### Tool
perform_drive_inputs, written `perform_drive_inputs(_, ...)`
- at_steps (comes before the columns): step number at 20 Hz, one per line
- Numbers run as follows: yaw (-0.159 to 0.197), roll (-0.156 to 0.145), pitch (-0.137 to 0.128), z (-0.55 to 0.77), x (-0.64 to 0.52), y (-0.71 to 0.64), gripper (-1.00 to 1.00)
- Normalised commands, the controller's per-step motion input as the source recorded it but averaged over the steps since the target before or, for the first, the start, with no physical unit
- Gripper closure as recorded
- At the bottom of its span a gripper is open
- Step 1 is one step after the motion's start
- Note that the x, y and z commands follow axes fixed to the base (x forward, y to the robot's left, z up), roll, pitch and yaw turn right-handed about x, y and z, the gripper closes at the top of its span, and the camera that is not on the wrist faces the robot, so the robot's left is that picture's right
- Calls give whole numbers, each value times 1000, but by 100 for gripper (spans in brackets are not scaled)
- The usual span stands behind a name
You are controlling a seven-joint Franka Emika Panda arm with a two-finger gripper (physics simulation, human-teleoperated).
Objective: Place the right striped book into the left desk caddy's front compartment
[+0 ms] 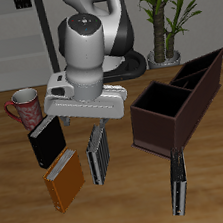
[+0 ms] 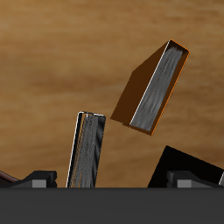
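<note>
The right striped book [image 1: 98, 153], small and thick with grey-and-white stripes, lies on the table between the orange book and the caddy. My gripper [image 1: 89, 121] is open and hovers just above the book's far end, apart from it. In the wrist view the striped book [image 2: 86, 150] lies between my spread fingers, closer to one of them, and the gripper [image 2: 114, 180] holds nothing. The left desk caddy [image 1: 206, 77] is a long maroon-brown box. Its front compartment [image 1: 157, 108] is the large square section at the end nearer the table's front, and it looks empty.
A black book [image 1: 46, 141] and an orange book [image 1: 64, 178] lie beside the striped book, both also in the wrist view [image 2: 189, 166] [image 2: 154, 87]. A longer striped book [image 1: 177, 180] lies before the caddy. A red mug [image 1: 24, 107] stands farther back. A potted plant [image 1: 167, 19] stands behind.
</note>
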Motion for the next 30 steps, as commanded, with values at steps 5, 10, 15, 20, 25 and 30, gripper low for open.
perform_drive_inputs(5, -27, 20, -2, -300, 48, 47, -100)
perform_drive_inputs(10, -33, 7, -1, -198, 9, 63, -100)
perform_drive_inputs(15, -17, 25, 28, -239, 30, 104, -100)
perform_drive_inputs(20, 3, 15, 38, -302, 80, -4, -100)
perform_drive_inputs(25, -28, -2, 29, -191, 37, -17, -100)
perform_drive_inputs(30, -17, -1, 12, -157, -19, -30, 100)
